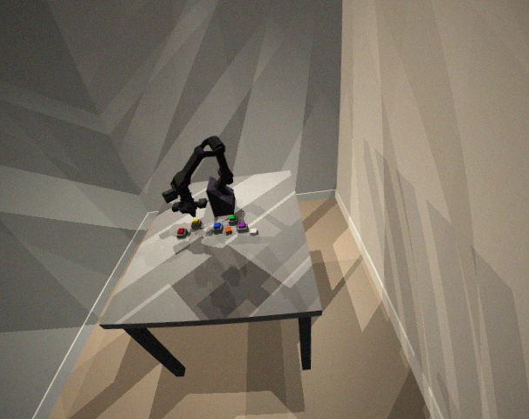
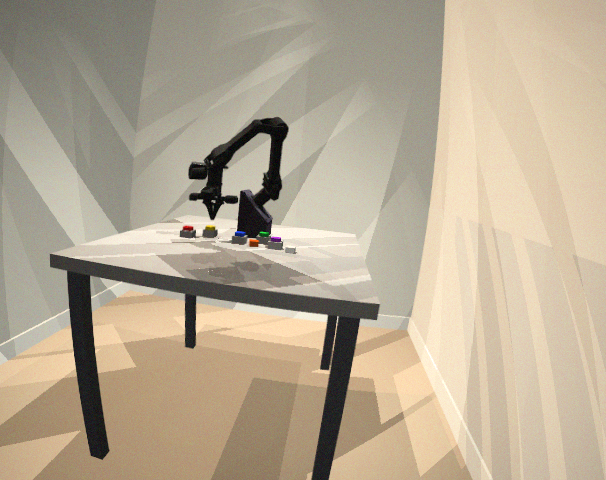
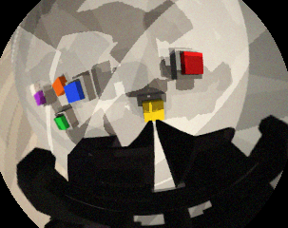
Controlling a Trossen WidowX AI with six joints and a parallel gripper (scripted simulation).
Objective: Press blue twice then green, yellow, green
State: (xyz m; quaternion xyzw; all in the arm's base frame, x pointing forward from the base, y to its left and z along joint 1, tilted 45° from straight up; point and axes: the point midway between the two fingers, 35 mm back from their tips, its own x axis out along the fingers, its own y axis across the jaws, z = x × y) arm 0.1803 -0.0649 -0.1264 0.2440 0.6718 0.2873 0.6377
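Note:
My gripper point(image 1: 193, 215) point(image 2: 212, 218) point(image 3: 154, 123) is shut and empty, its tips pointing down a little above the yellow button, with a gap between them in the exterior view. The yellow button point(image 1: 195, 222) point(image 2: 209, 227) point(image 3: 154, 110) sits on a grey base and shows just beyond the fingertips in the wrist view. The blue button point(image 1: 217, 224) point(image 2: 239, 234) point(image 3: 74, 91) stands to the right of it in the top and exterior views. The green button point(image 1: 232, 217) point(image 2: 263, 234) point(image 3: 62, 122) stands further right, near the arm's base. No button looks pressed.
The red button point(image 1: 181, 231) point(image 2: 187, 227) point(image 3: 192, 63) stands left of the yellow one. The purple button point(image 1: 242, 224) point(image 2: 276, 239) point(image 3: 40, 98), an orange block point(image 1: 228, 230) point(image 2: 253, 242) point(image 3: 59, 85) and a white block point(image 1: 253, 231) point(image 2: 290, 250) are near the blue and green buttons.

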